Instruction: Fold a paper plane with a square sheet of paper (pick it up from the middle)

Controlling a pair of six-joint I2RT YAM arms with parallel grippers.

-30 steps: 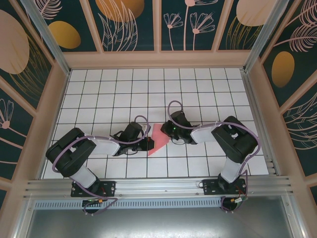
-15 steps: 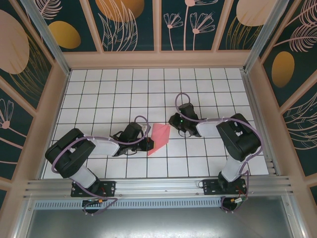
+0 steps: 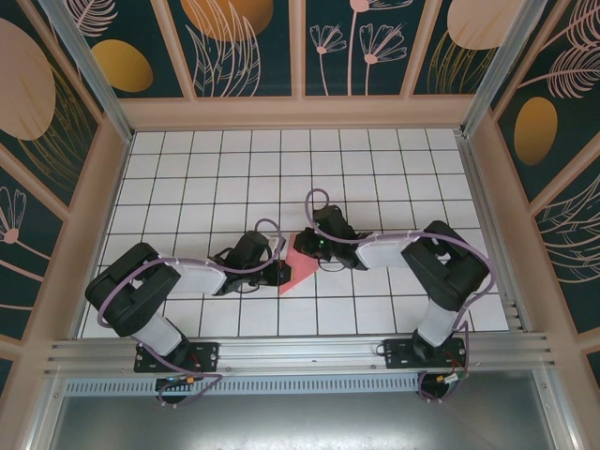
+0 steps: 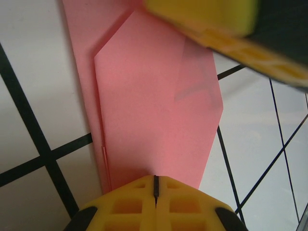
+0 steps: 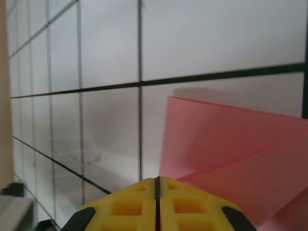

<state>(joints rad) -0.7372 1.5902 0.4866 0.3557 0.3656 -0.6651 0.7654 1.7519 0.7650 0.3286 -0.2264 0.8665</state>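
Paper plane (image 4: 154,106) half-folded | left end effector (image 4: 155,178) closed at its edge | right end effector (image 5: 157,180) slightly open | creases (image 4: 98,120): left wrist

White tiled table (image 3: 206,169) with black grid lines (image 3: 216,202) beneath the left gripper (image 3: 273,274) and right gripper (image 3: 306,247), dark floral wall panels (image 3: 366,47) with gold ovals (image 3: 122,66) well beyond them, beige frame (image 3: 300,112) at the panels' foot, aluminium rail (image 3: 300,354) at the arms' bases.

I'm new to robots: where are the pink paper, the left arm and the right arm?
pink paper (image 3: 294,273), top view, bare lower part.
left arm (image 3: 195,277), top view, white forearm.
right arm (image 3: 381,251), top view, white forearm.
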